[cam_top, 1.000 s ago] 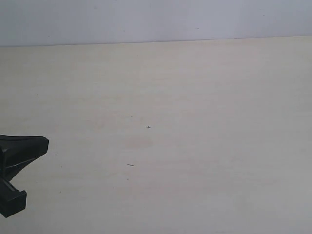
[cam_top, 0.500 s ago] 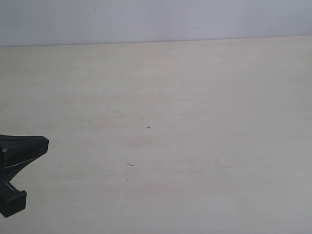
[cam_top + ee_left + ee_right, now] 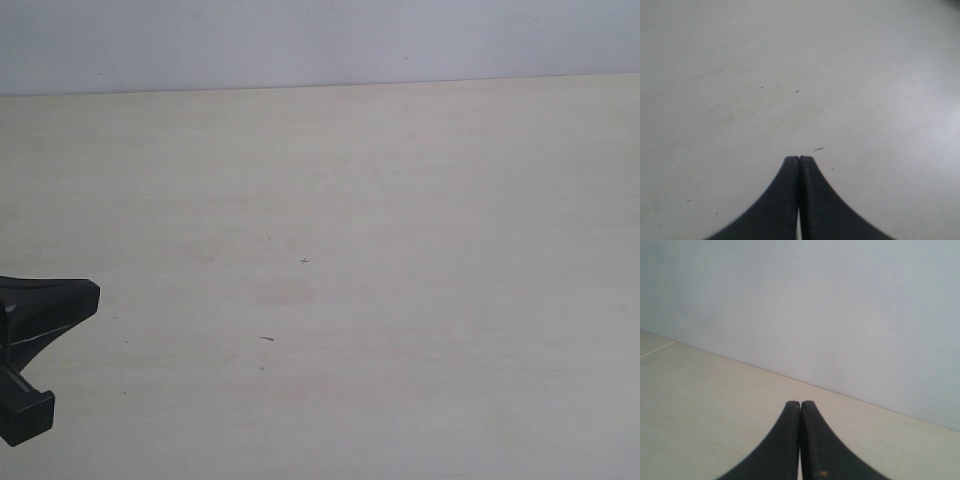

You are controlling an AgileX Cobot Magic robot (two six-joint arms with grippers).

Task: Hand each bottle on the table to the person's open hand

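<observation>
Staying where it was, left gripper (image 3: 799, 159) is closed, empty; right gripper (image 3: 800, 403) closed too

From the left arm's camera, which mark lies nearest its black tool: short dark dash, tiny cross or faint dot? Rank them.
1. Short dark dash, just past the black tool tip.
2. Tiny cross, farther out on the pale beige table.
3. Faint dot, beside the cross; nearly tied.

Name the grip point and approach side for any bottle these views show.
None to give: no bottle shows on the table in any view, only bare surface with tiny specks. The left hand and right hand are shut on nothing. With no shape or pose to read, no part or side can be chosen.
</observation>
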